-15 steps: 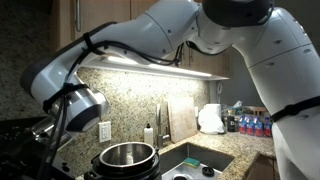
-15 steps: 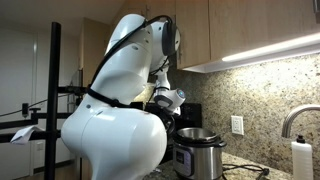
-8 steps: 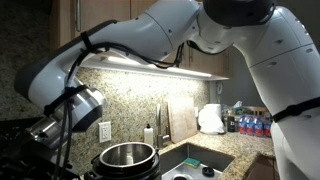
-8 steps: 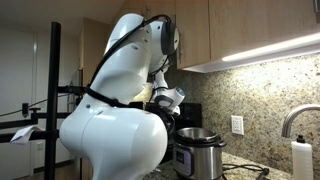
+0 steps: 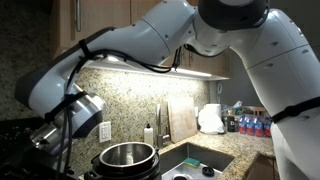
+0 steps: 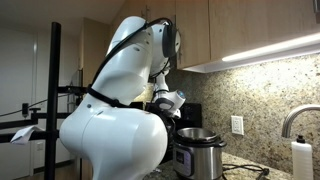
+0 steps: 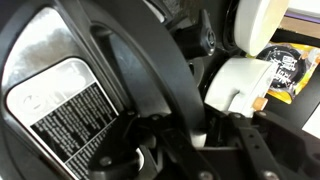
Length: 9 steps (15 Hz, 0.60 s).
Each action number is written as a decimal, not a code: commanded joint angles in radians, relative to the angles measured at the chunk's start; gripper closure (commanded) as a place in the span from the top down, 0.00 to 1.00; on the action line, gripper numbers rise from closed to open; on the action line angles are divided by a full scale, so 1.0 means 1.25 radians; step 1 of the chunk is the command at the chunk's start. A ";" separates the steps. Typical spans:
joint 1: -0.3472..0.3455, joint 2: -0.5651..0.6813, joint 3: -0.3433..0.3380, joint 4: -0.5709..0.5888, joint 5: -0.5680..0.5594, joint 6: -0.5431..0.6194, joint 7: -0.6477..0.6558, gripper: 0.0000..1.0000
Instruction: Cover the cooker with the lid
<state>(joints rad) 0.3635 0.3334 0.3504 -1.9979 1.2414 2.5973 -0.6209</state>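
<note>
Cooker [image 5: 125, 157] is cut off by the bottom edge in both exterior views. In an exterior view the robot arm [image 6: 110, 130] leaves its left side in view. Gripper [image 5: 45, 132] at lower left is lost in dark clutter, jaws unreadable. Wrist view is blurred; label [image 7: 68, 125] print is too small to read.

Wall: speckled tan-and-brown granite backsplash [image 5: 130, 95] running the full width behind the counter [image 6: 250, 172]. A white outlet plate [image 5: 104, 131] is set low in the stone, left of the faucet [image 5: 158, 118].
Above: warm brown wooden wall cabinets [image 6: 250, 25], with a lit strip light [image 5: 150, 63] beneath throwing bright light down the granite.
Right: steel sink basin [image 5: 205, 158] sunk into the counter. A pale cutting board [image 5: 183, 117] leans upright against the backsplash. Cluster of bottles [image 5: 250, 125] far right.
Far left in an exterior view: plain white wall [image 6: 20, 70] and a black upright pole [image 6: 55, 90].
</note>
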 commanded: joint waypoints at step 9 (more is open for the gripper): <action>-0.003 -0.036 0.026 0.000 0.232 0.067 -0.003 0.01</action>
<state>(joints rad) 0.3631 0.3527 0.3581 -1.9943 1.3891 2.6466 -0.6210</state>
